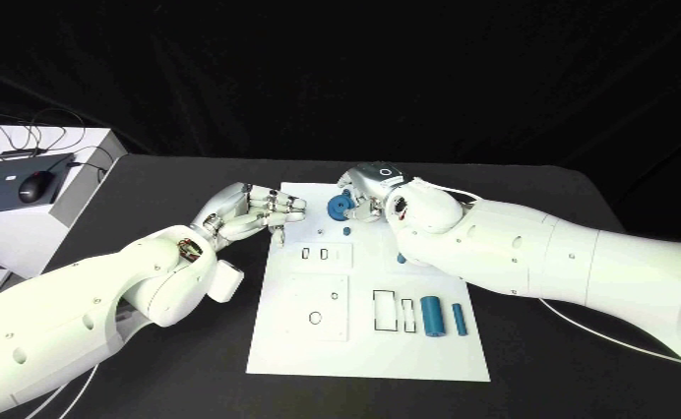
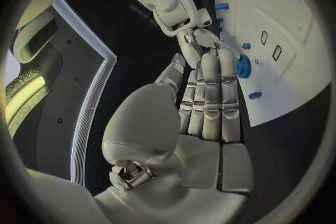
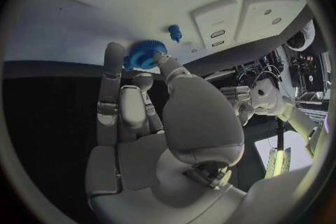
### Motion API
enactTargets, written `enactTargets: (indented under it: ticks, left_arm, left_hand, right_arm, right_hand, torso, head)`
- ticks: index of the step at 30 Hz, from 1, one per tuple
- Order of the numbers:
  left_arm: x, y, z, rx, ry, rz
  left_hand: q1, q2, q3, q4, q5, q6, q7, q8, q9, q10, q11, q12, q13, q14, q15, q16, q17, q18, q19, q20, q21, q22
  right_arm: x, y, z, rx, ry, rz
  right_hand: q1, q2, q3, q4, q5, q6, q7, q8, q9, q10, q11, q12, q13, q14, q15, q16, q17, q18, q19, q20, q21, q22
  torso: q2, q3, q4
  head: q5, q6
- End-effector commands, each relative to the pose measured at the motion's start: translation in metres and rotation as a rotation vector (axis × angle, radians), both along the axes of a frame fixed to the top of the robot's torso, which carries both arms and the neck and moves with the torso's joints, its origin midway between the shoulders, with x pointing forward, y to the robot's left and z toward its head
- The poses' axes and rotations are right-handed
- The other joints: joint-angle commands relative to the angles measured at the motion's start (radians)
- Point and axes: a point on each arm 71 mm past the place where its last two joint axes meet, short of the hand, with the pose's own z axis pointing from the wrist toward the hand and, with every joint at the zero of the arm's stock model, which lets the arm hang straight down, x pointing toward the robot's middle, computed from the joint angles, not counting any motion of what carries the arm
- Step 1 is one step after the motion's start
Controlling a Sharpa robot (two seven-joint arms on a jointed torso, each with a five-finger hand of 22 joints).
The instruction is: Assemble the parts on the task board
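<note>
The white task board (image 1: 369, 340) lies in the middle of the black table. A blue gear (image 1: 340, 207) sits near the board's far left corner. My right hand (image 1: 375, 187) reaches over it, and in the right wrist view the thumb and a finger (image 3: 113, 56) pinch the gear (image 3: 143, 55) from both sides. A small blue peg (image 3: 174, 32) stands just in front of it. My left hand (image 1: 259, 210) hovers at the board's left edge, its fingers (image 2: 210, 89) straight and holding nothing, close to the gear (image 2: 243, 66). Two blue cylinders (image 1: 430, 316) lie on the near right of the board.
The board has small slots (image 1: 315, 254) and rectangular recesses (image 1: 386, 309) near the cylinders. Small blue pieces (image 2: 255, 95) dot the board by the gear. A grey box with a computer mouse (image 1: 37, 185) and cables stands at the table's far left.
</note>
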Motion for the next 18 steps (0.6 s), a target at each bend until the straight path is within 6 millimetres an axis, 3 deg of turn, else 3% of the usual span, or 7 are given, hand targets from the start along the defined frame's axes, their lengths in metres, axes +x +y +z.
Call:
enactTargets:
  ticks: [1, 5, 6, 9, 11, 12, 18]
  left_arm:
    - [-0.001, -0.001, 0.000, -0.008, 0.001, -0.016]
    - [-0.001, -0.001, 0.000, -0.008, 0.001, -0.016]
    - [-0.001, -0.001, 0.000, -0.008, 0.001, -0.015]
    - [-0.001, -0.001, 0.000, -0.007, 0.001, -0.015]
    - [0.000, -0.001, 0.000, -0.007, 0.001, -0.014]
    - [0.000, -0.001, 0.000, -0.007, 0.001, -0.014]
    - [0.000, 0.000, -0.001, -0.006, 0.003, -0.011]
  left_hand:
    - [0.002, 0.004, 0.000, 0.000, -0.001, -0.004, 0.002, -0.001, -0.001, 0.007, -0.001, -0.006, 0.000, -0.001, 0.000, 0.003, -0.002, 0.019, 0.006, -0.002, -0.004, 0.002]
    - [0.002, 0.004, 0.000, 0.000, -0.001, -0.004, 0.002, -0.001, -0.001, 0.007, -0.001, -0.006, 0.000, -0.001, 0.000, 0.003, -0.002, 0.019, 0.006, -0.002, -0.004, 0.002]
    - [0.002, 0.004, 0.000, 0.000, -0.001, -0.004, 0.002, -0.001, -0.001, 0.007, -0.001, -0.006, 0.000, -0.001, 0.000, 0.003, -0.002, 0.019, 0.006, -0.002, -0.004, 0.002]
    - [0.002, 0.004, 0.000, 0.000, -0.001, -0.004, 0.002, -0.001, -0.001, 0.007, -0.001, -0.006, 0.000, -0.001, 0.000, 0.003, -0.002, 0.019, 0.006, -0.002, -0.004, 0.002]
    - [0.002, 0.004, 0.000, 0.000, -0.001, -0.004, 0.002, -0.001, -0.001, 0.007, -0.001, -0.006, 0.000, -0.001, 0.000, 0.003, -0.002, 0.019, 0.006, -0.002, -0.004, 0.002]
    - [0.002, 0.004, 0.000, 0.000, -0.001, -0.004, 0.002, -0.001, -0.001, 0.007, -0.001, -0.006, 0.000, -0.001, 0.000, 0.003, -0.002, 0.019, 0.006, -0.002, -0.004, 0.002]
    - [0.002, 0.004, 0.000, 0.000, -0.001, -0.004, 0.002, -0.001, -0.001, 0.007, -0.001, -0.006, 0.000, -0.001, 0.000, 0.003, -0.002, 0.019, 0.006, -0.002, -0.004, 0.002]
  right_arm:
    - [-0.001, 0.001, 0.000, 0.007, 0.008, 0.013]
    - [-0.001, 0.000, -0.001, 0.013, 0.027, 0.019]
    - [-0.002, 0.000, -0.002, 0.017, 0.037, 0.020]
    - [-0.002, -0.002, -0.003, 0.027, 0.062, 0.026]
    - [-0.002, -0.004, -0.003, 0.043, 0.072, 0.029]
    - [-0.002, -0.005, -0.003, 0.050, 0.075, 0.031]
    - [-0.003, -0.009, -0.004, 0.085, 0.101, 0.041]
  right_hand:
    - [-0.010, 0.000, -0.005, 0.001, 0.009, 0.020, 0.011, 0.002, 0.003, -0.006, -0.003, 0.006, -0.001, -0.001, 0.003, -0.006, -0.001, 0.010, 0.037, 0.002, -0.002, -0.001]
    - [-0.026, 0.018, -0.008, -0.008, 0.074, 0.086, 0.007, 0.005, 0.006, -0.003, -0.007, 0.011, 0.002, -0.001, 0.000, -0.005, 0.000, 0.008, 0.037, 0.000, -0.001, -0.002]
    - [-0.040, 0.030, -0.007, -0.003, 0.116, 0.098, 0.006, 0.005, 0.006, -0.002, -0.008, 0.012, 0.004, 0.000, -0.001, -0.004, 0.002, 0.007, 0.037, -0.001, -0.001, -0.002]
    - [-0.098, 0.044, 0.054, -0.054, 0.165, 0.095, 0.007, 0.004, 0.005, -0.002, -0.012, 0.019, 0.014, 0.000, -0.003, -0.001, 0.006, 0.003, 0.037, -0.005, 0.004, 0.001]
    - [-0.119, 0.058, 0.070, -0.052, 0.218, 0.073, 0.008, 0.003, 0.004, -0.002, -0.011, 0.021, 0.016, 0.001, -0.004, 0.001, 0.008, 0.003, 0.037, -0.006, 0.005, 0.002]
    - [-0.128, 0.076, 0.097, -0.050, 0.263, 0.041, 0.012, 0.001, 0.002, -0.007, -0.011, 0.019, 0.017, 0.002, -0.004, 0.002, 0.010, 0.003, 0.036, -0.006, 0.006, 0.003]
    - [-0.251, 0.071, 0.381, -0.148, 0.272, -0.059, 0.026, -0.001, -0.001, -0.018, -0.006, 0.027, 0.028, 0.001, 0.000, 0.012, 0.022, 0.011, 0.032, -0.004, 0.016, 0.026]
  torso:
    - [0.000, 0.0005, -0.0005]
    - [0.000, 0.0001, 0.0000]
    - [0.000, 0.0001, 0.0000]
    - [0.000, -0.0003, -0.0002]
    - [0.001, 0.0002, -0.0002]
    - [0.001, 0.0003, -0.0003]
    - [0.000, -0.0001, -0.0005]
  head:
    - [0.000, 0.000]
    - [0.000, -0.001]
    - [0.000, -0.001]
    - [0.000, -0.001]
    - [0.001, -0.002]
    - [0.002, -0.002]
    - [0.002, -0.004]
